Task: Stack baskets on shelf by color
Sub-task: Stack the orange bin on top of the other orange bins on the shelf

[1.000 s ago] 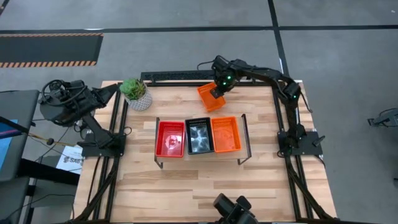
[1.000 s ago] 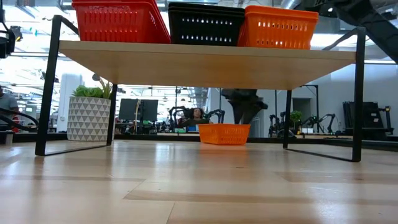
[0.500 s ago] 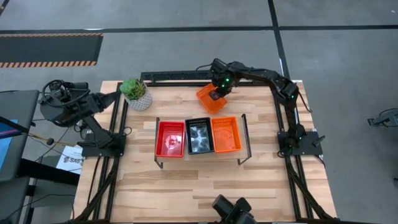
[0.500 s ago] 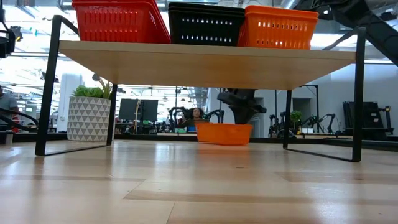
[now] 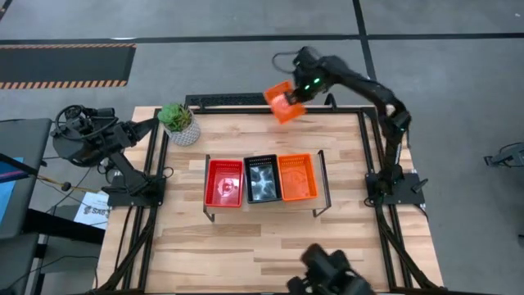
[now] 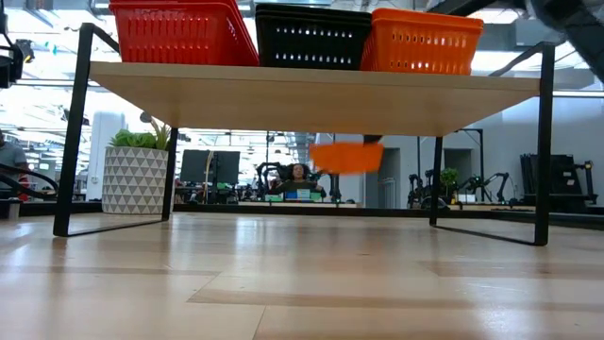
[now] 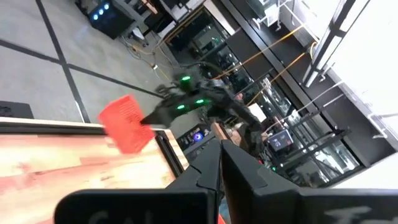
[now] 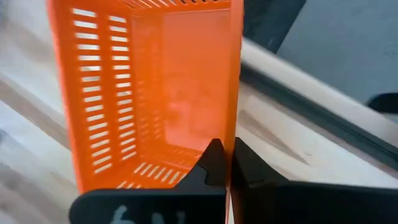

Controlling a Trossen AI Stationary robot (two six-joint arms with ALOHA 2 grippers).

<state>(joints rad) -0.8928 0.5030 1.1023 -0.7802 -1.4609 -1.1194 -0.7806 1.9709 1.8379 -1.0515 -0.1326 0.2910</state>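
The right gripper (image 5: 296, 96) is clamped on one wall of an orange basket (image 5: 281, 102), its fingers (image 8: 214, 163) pinched thin on either side of the rim. A second ago that basket sat on the table (image 5: 246, 254) behind the shelf (image 5: 322, 176); half a second ago it was tipping up; now it hangs clear of the wood at the table's far edge, tilted, and in the low view it floats as a blurred orange shape (image 6: 345, 157) under the shelf board (image 6: 311, 99). The arm has swung up and back with it.

The left gripper (image 5: 151, 124) waits off the table's left side near the white pot with a plant (image 5: 180, 124), unmoved; its fingers (image 7: 214, 169) look pressed together.

On the shelf stand three piles side by side: red (image 5: 223, 182), black (image 5: 261, 179) and orange (image 5: 297, 177). How many baskets each pile holds is hard to tell, perhaps more than one. One orange basket is in the air.
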